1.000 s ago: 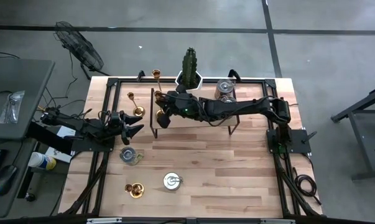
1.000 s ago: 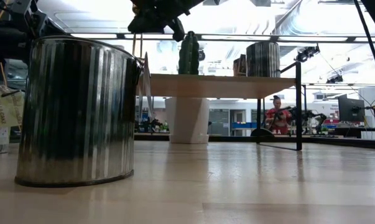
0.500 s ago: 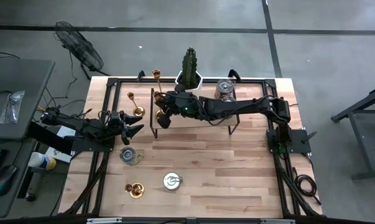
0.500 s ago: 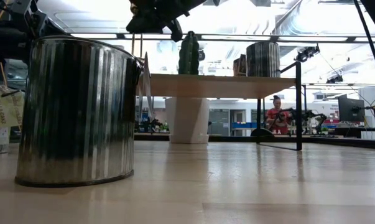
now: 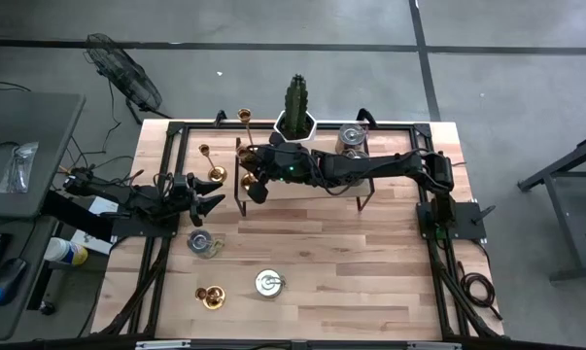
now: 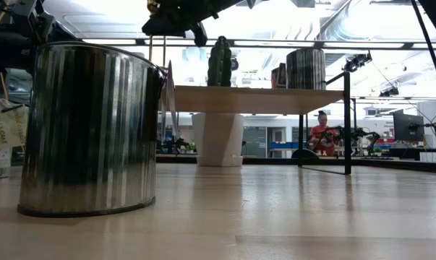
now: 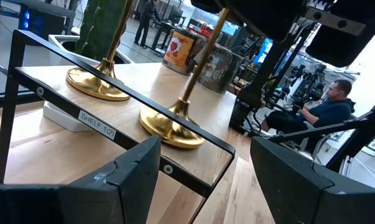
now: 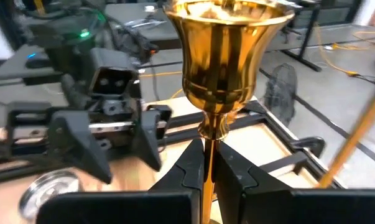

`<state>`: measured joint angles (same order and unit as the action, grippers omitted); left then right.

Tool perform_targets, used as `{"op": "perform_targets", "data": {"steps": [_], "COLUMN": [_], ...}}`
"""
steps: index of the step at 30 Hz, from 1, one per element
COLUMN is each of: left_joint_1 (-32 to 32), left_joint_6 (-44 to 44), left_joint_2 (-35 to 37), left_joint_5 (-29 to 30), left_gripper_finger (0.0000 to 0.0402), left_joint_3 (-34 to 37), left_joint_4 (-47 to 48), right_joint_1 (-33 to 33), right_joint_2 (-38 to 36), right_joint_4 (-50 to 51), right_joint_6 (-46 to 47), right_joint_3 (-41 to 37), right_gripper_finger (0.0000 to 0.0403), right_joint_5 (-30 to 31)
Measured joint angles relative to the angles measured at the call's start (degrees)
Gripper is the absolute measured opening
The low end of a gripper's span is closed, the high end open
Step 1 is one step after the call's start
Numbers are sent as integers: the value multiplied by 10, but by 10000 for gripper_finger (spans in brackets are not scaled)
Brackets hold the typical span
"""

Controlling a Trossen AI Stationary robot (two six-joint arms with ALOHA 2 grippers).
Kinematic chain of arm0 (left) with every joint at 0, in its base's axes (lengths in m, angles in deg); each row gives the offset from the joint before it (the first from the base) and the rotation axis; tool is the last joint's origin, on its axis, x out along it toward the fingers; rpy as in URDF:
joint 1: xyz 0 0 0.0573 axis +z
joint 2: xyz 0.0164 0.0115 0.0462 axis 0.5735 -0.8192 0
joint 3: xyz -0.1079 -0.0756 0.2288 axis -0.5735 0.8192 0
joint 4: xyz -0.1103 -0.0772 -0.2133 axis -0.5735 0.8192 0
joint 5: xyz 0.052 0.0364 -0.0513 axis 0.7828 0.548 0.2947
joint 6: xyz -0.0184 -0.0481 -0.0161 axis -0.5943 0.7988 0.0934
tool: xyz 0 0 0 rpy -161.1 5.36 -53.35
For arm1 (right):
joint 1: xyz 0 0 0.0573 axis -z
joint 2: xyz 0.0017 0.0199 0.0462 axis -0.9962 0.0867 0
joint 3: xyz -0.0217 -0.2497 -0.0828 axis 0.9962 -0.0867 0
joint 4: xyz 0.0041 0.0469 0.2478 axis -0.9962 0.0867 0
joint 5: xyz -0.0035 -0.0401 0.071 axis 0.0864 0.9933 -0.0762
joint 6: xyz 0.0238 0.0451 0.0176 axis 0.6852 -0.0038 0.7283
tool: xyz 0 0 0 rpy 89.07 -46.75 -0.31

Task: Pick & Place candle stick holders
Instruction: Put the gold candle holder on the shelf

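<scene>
My right gripper (image 5: 253, 182) reaches over the left end of the wooden shelf (image 5: 302, 185) and is shut on a tall gold candle stick holder (image 8: 221, 43). A second tall holder (image 5: 242, 117) stands on the shelf by its base (image 7: 97, 87). A third (image 5: 215, 175) stands on the table left of the shelf. A short one (image 5: 211, 297) stands near the table's front left. My left gripper (image 5: 211, 202) is open and empty, level, just left of the shelf's near corner. My right gripper pinches the holder's thin stem (image 8: 207, 146) between its two fingers (image 8: 190, 171), just below the cup. The fingers come level from the table's right side and lie across the stem. The holder stands upright, its round base (image 7: 171, 127) on the shelf's left end.
A cactus in a white pot (image 5: 295, 107) stands on the table behind the shelf, and two silver tins (image 5: 351, 138) stand on the shelf. Two more silver tins (image 5: 203, 243) (image 5: 268, 282) stand on the table's near left part. A person (image 7: 324, 112) sits beyond the table.
My right gripper has gone a little toward the table's near edge, still shut on the holder's stem, which has shifted with it.
</scene>
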<state>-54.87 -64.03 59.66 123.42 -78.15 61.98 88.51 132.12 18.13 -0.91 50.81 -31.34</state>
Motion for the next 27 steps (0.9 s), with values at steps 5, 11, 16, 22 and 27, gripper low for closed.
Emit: {"op": "perform_targets", "data": {"steps": [5,11,16,22,27], "left_joint_1": [0,0,0,0,0], "left_joint_6": [0,0,0,0,0], "left_joint_2": [0,0,0,0,0], "left_joint_5": [0,-1,-1,-1,0], "left_gripper_finger": [245,245,245,245,245], "left_joint_3": [0,0,0,0,0], "left_joint_4": [0,0,0,0,0], "right_joint_1": [0,0,0,0,0], "right_joint_2": [6,13,13,13,13], "right_joint_4": [-11,-16,-14,-9,-3], "right_joint_6": [0,-3,-3,3,5], "right_joint_3": [0,0,0,0,0], "right_gripper_finger": [9,9,9,9,9], "right_joint_5": [-9,-12,16,42,61]}}
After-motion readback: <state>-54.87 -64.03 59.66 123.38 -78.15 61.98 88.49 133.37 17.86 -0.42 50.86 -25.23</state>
